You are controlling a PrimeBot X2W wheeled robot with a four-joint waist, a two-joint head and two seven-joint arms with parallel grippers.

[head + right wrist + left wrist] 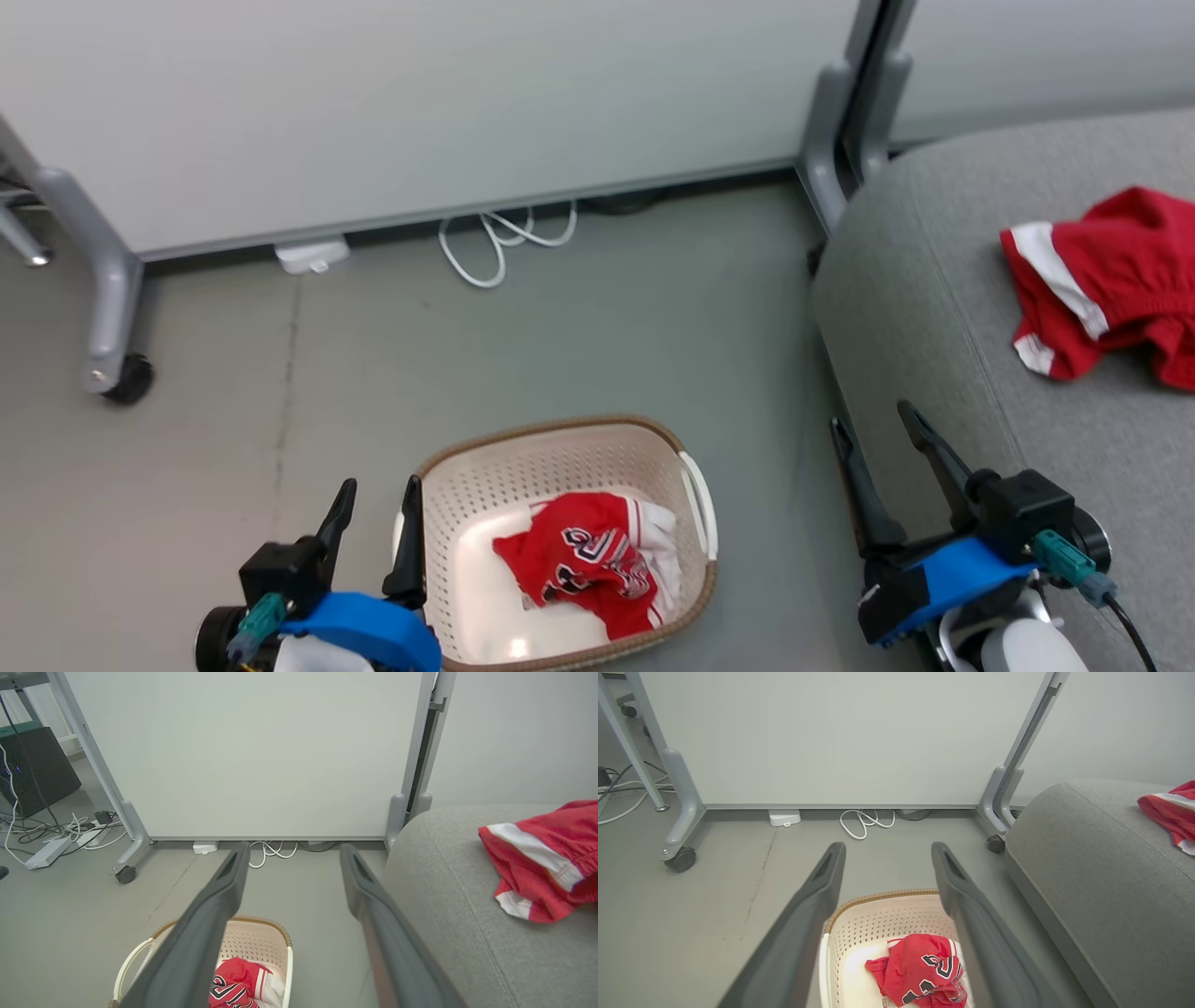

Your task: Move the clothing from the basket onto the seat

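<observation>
**Red jersey in the basket, red shorts on the seat**

Lower left of the head view, nearest the camera: left gripper (381, 482), dark fingers spread fully wide, nothing held. Right finger overlapping the basket's left rim in the picture; contact impossible to tell.

Lower right: right gripper (869, 414), likewise wide apart and empty, poised over the seat's front edge.

Bottom centre, between the two: cream perforated basket (551, 427), with a brown woven-look rim and a white handle on its right side, standing on the grey floor (607, 327). Inside, toward the right half: crumpled jersey (583, 560), red with black-and-white lettering, white trim bunched along its right.

Right side of the frame: grey fabric seat (934, 280), rounded at the edge, a strip of floor between it and the basket.

Upper right, lying on the seat: shorts (1111, 280), red with a white stripe, rumpled, partly cut off by the frame edge.

Farther up, centre: looped white cable (499, 243) and a small white adapter (313, 254) on the floor, at the foot of a pale partition (420, 112).

Left edge: grey partition leg ending in a black caster (126, 378).
</observation>
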